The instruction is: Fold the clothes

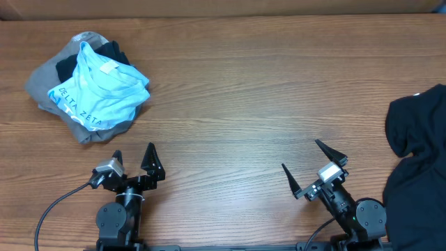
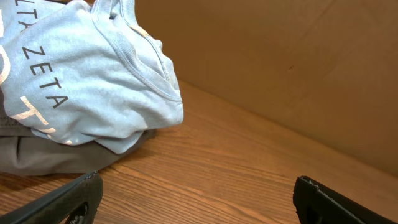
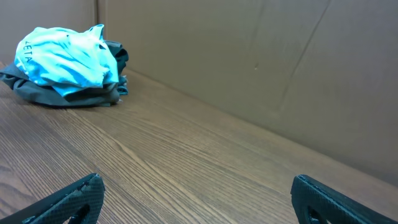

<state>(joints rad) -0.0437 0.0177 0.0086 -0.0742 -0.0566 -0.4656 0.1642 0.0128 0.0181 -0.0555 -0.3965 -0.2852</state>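
The left gripper (image 1: pixel 134 151) stands with its jaws spread wide and nothing between them. It sits well above the table (image 1: pixel 244 84) at about 7 o'clock in the overhead view, and its fingertips point toward 12. Its arm is folded close behind it at the near edge, with a cable (image 1: pixel 52 209) looping off toward 8 o'clock. In the left wrist view its two dark fingers (image 2: pixel 68 199) frame bare wood at the bottom corners.

From this gripper, toward 11 o'clock and apart from it, lies the heap of clothes. A light blue T-shirt (image 1: pixel 104 90) with white lettering is crumpled on top. A grey garment (image 1: pixel 49 80) spreads under it, and a dark piece (image 1: pixel 111 52) shows at the far side of the heap.

The right gripper (image 1: pixel 300 154) is also fully open and holds nothing. It sits at about 5 o'clock above the table, turned so that its fingertips aim toward 11, and its arm is tucked behind it toward the near right corner. From it, at about 3 o'clock and not touching it, a black garment (image 1: pixel 418 146) lies bunched at the table's right edge.

A cardboard wall (image 3: pixel 280 74) closes off the far side of the table.
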